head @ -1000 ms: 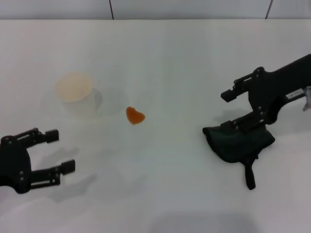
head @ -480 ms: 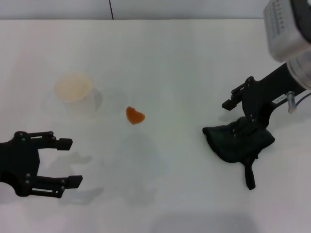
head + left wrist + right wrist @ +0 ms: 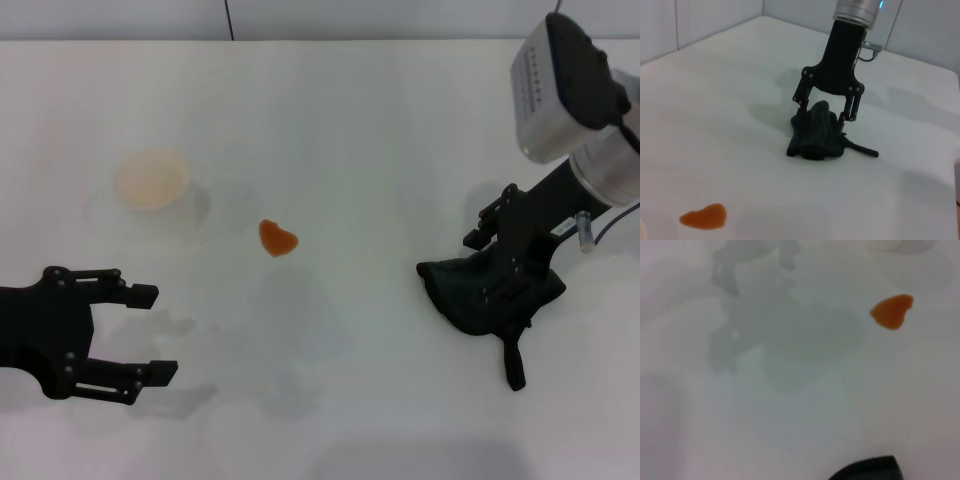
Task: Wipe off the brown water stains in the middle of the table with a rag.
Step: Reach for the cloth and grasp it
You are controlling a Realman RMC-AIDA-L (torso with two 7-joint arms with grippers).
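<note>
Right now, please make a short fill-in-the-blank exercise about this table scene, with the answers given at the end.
1. The right gripper stands with its fingers on both sides of the ____.
2. The brown water stains lie between the rag and the ____.
3. The left gripper hovers open over the ____.

Answers: rag; cup; table

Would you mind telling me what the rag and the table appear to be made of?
The rag looks like soft dark green-black cloth: it lies matte and lumpy, in folds, with a narrow strap-like tail. The table seems a smooth, hard white surface, perhaps laminate, faintly glossy with soft reflections.
</note>
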